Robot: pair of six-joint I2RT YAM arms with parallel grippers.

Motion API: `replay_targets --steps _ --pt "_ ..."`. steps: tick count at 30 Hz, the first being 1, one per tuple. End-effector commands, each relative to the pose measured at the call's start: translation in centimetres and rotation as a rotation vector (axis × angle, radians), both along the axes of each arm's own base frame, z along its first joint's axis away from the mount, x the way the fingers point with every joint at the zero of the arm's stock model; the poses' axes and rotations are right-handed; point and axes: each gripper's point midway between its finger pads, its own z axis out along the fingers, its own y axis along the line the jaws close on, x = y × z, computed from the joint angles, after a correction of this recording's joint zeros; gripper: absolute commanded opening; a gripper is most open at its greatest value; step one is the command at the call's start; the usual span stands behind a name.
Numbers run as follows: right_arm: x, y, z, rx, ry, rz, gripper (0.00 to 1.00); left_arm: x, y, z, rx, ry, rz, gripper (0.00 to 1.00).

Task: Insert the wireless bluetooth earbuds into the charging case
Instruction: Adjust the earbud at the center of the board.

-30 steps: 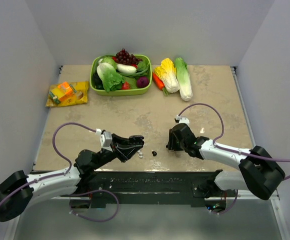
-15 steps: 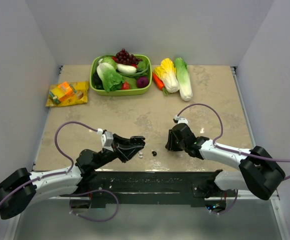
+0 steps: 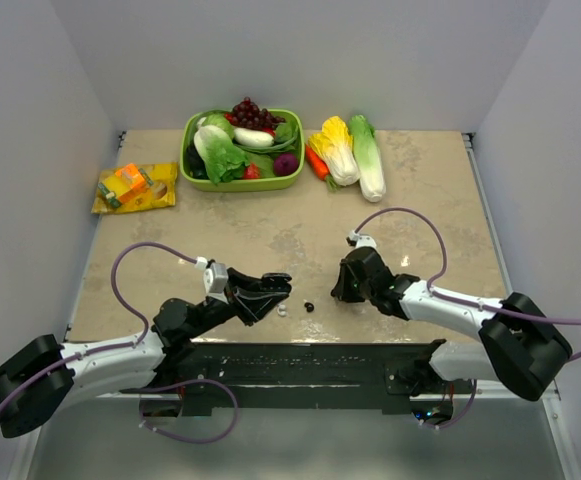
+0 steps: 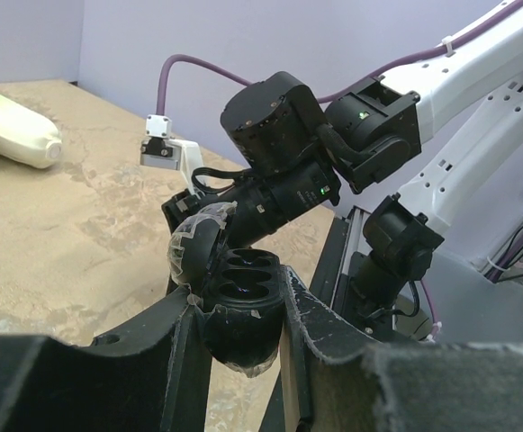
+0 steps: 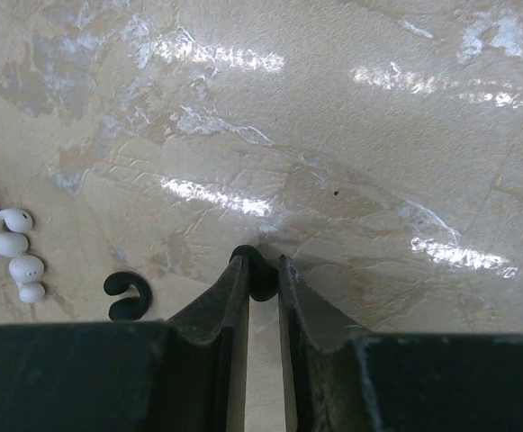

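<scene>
My left gripper (image 3: 270,287) is shut on the black charging case (image 4: 243,281), whose lid stands open over empty sockets; it hangs well above the table's near edge. My right gripper (image 5: 259,266) is down on the table, and its fingers press both sides of a small black earbud (image 5: 262,281). A second black earbud (image 5: 128,297) lies to its left, also seen from above (image 3: 309,306). Two white earbuds (image 5: 13,236) lie further left, between the two grippers (image 3: 283,310). The right gripper (image 3: 338,292) sits right of these buds.
A green basket (image 3: 242,185) of vegetables stands at the back, with cabbages and a carrot (image 3: 350,152) to its right. A yellow snack packet (image 3: 135,187) lies at the far left. The right arm (image 4: 279,117) fills the left wrist view close ahead.
The right gripper's fingers have come together onto the black earbud. The left gripper with the case has crept slightly to the right.
</scene>
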Motion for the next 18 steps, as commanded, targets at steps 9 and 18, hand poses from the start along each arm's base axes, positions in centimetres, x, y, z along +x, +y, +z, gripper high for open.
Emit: replay_targets --steps 9,18 --pt "0.1 2.5 7.1 0.418 -0.129 -0.104 0.0 -0.6 0.9 0.1 -0.036 -0.023 0.008 0.0" --pt "0.5 3.5 4.5 0.554 -0.024 -0.25 0.0 -0.4 1.3 -0.3 -0.052 -0.005 0.025 0.0"
